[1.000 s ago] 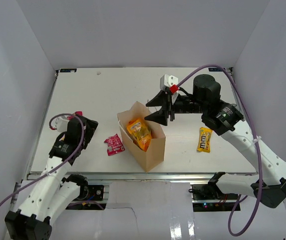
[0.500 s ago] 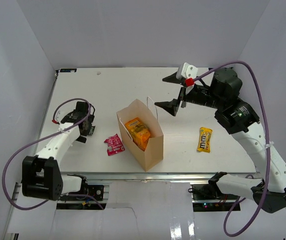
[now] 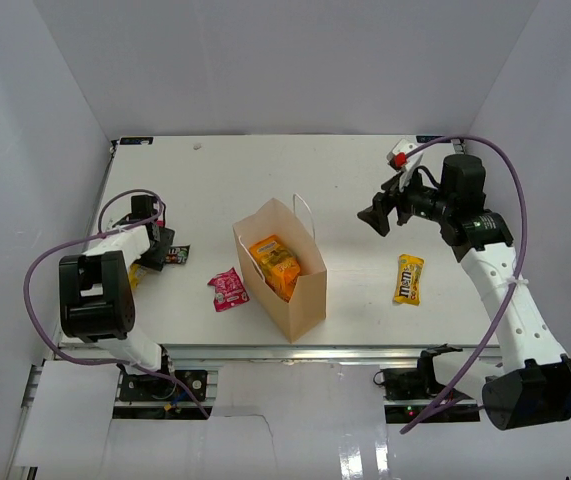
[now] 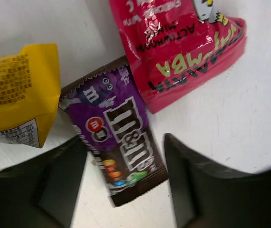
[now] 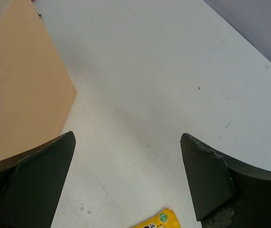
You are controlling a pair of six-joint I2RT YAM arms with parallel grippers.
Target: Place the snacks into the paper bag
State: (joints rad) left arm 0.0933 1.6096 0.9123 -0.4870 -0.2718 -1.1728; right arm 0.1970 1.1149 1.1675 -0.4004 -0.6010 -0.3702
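A tan kraft paper bag (image 3: 305, 300) stands upright at the centre of the white table (image 3: 225, 180), its top open. It holds an orange candy bag (image 3: 277, 265); whether a second packet lies beneath it cannot be told. Five packets lie outside the bag. A yellow M&M's pack (image 3: 409, 278) lies well apart at right, and a small pink-red pack (image 3: 228, 289) lies just left of the bag. At the far left sits a cluster of three: a purple M&M's pack (image 4: 118, 147), a red packet (image 4: 182, 47) touching it, and a yellow packet (image 4: 16, 95) beside it. The left gripper (image 4: 124, 156) hangs over the cluster with its jaws spread either side of the purple pack, holding nothing. The right gripper (image 3: 380, 212), at upper right, is wide apart and empty.
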